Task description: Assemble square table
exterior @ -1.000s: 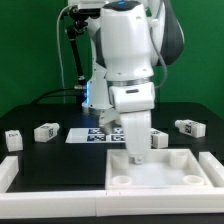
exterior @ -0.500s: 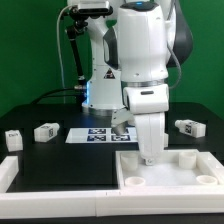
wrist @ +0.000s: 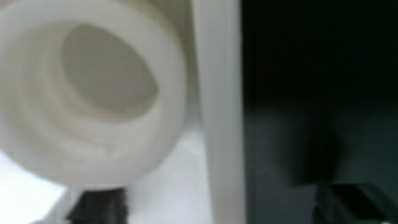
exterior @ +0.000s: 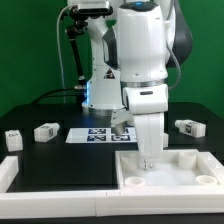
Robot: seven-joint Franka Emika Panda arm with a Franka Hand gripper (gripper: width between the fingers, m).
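The square table's large flat white panel (exterior: pixel 185 172) lies at the front on the exterior view's right, with round sockets in its top. My gripper (exterior: pixel 150 160) reaches straight down onto its far-left part. In the wrist view a socket (wrist: pixel 98 95) and the panel's edge (wrist: pixel 214 110) fill the frame. The two dark fingertips (wrist: pixel 98 205) stand wide apart, one over the white panel and one over the black table, holding nothing. Short white tagged legs lie loose at the left (exterior: pixel 45 130), the far left (exterior: pixel 12 138) and the right (exterior: pixel 188 127).
The marker board (exterior: pixel 92 133) lies flat behind the panel, at the arm's base. A plain white bar (exterior: pixel 8 172) sits at the front on the exterior view's left. The table top is black (exterior: pixel 60 160), with a green backdrop behind.
Between one second and half a second ago the gripper moved to the exterior view's right and lower, and the panel slid right with it. The gripper's fingers have opened since.
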